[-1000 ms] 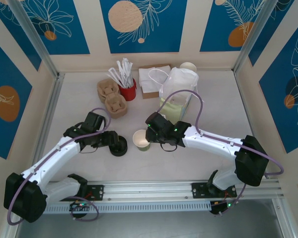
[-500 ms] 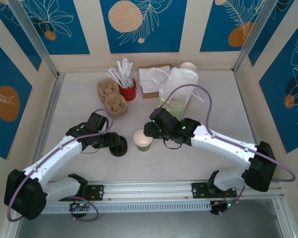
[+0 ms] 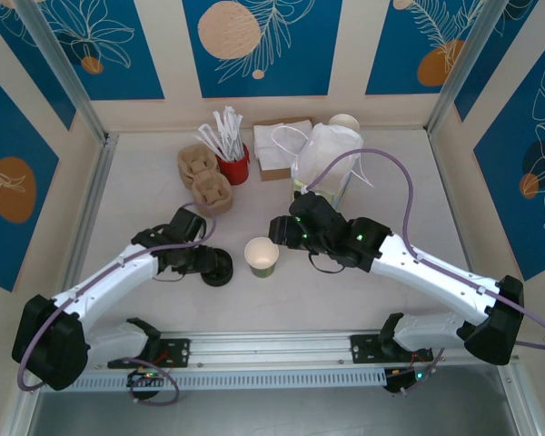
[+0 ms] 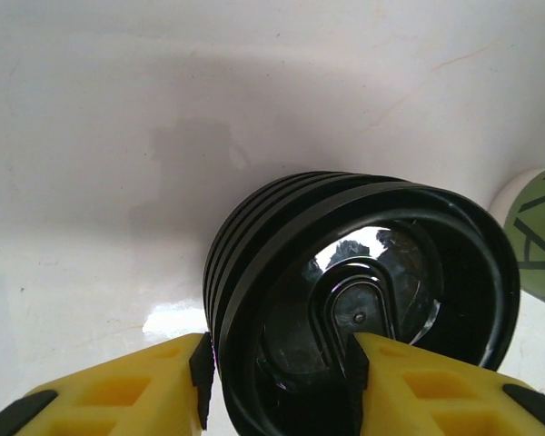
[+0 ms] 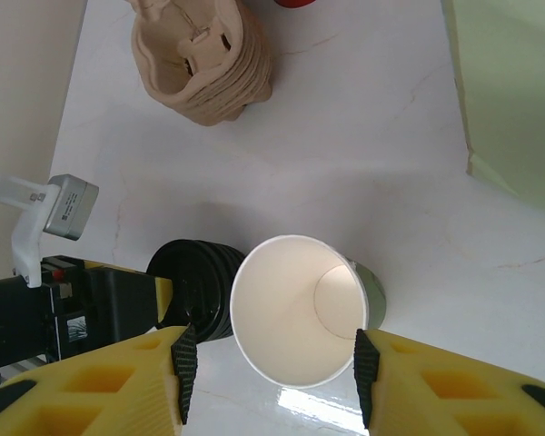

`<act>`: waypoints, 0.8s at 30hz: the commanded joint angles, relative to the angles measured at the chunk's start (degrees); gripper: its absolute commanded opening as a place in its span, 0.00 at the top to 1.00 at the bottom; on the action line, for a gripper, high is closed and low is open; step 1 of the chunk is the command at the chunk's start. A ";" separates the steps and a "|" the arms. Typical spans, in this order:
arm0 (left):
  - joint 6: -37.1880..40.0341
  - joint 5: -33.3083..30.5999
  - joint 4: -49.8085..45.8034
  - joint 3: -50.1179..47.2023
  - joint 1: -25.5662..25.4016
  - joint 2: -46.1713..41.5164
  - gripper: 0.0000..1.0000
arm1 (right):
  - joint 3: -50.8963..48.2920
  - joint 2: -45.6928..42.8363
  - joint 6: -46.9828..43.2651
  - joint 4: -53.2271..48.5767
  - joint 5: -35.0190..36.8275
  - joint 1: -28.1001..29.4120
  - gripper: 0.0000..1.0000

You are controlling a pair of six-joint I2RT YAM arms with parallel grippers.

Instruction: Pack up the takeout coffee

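- The takeout coffee cup (image 3: 262, 256) stands upright near the middle of the white counter (image 3: 136, 191). It has no lid, and its cream inside is bare down to the bottom.
- The right fingers (image 5: 454, 381) are released. They are only part open, held higher than the cup and off to its side. In the right wrist view a strip of black lids shows between one pad and the cup wall.
- A stack of black lids (image 3: 218, 266) sits just beside the cup at its 9 o'clock.
- The left fingers (image 4: 109, 391) straddle the near wall of that stack. One pad is against the outside and the other is over the hollow of the top lid. I cannot tell whether they have clenched on it.
- Two stacks of brown pulp cup carriers (image 3: 204, 179) stand at the cup's 11 o'clock, well apart from it.
- A red cup of white cutlery (image 3: 233, 163) stands at 12 o'clock, just beside the carriers.
- A box of white napkins (image 3: 277, 150) stands further back at 12 to 1 o'clock.
- A white plastic bag (image 3: 331, 150) lies at 1 o'clock over a pale green bag (image 5: 518, 91). The right arm reaches past them.
- A stack of nested paper cups (image 3: 343, 121) stands behind the bag by the back wall.
- The cup's olive-green band (image 4: 538, 241) carries black line marks, and I can read no word in them.
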 commanded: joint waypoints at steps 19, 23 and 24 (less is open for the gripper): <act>-0.66 -2.80 -2.00 0.70 -1.16 -0.13 0.81 | 0.19 -0.55 2.00 0.05 0.09 0.10 0.49; -0.60 -3.95 -3.71 1.59 -1.20 -1.39 0.82 | 0.36 -0.55 2.07 0.70 -0.58 0.14 0.49; -0.66 -4.00 -3.88 1.73 -1.24 -1.71 0.84 | 0.30 -0.55 2.22 0.81 -0.68 0.10 0.49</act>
